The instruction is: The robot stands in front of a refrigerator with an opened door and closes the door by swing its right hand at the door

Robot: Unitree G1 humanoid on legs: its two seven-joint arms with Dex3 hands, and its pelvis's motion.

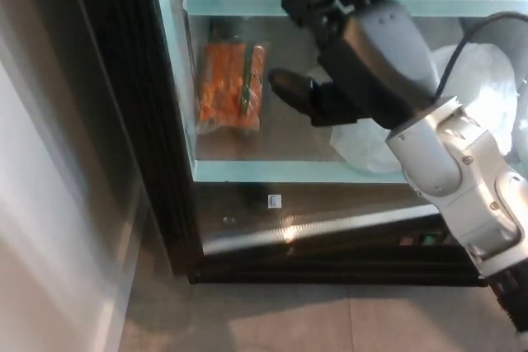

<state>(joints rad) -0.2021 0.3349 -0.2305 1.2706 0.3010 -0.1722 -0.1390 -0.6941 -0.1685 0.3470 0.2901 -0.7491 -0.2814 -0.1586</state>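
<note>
Now the right hand, fingers apart and holding nothing, lies against the glass door, which looks nearly shut over the carrots; a steady follow-through should seat it.

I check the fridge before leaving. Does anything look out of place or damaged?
Nothing stands out. The bag of carrots and the white plastic bag sit on the glass shelf, nothing spilled. The right hand reaches in front of them.

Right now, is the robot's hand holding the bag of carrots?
No. The right hand is spread in front of the glass door, while the carrots lie behind it on the shelf.
</note>
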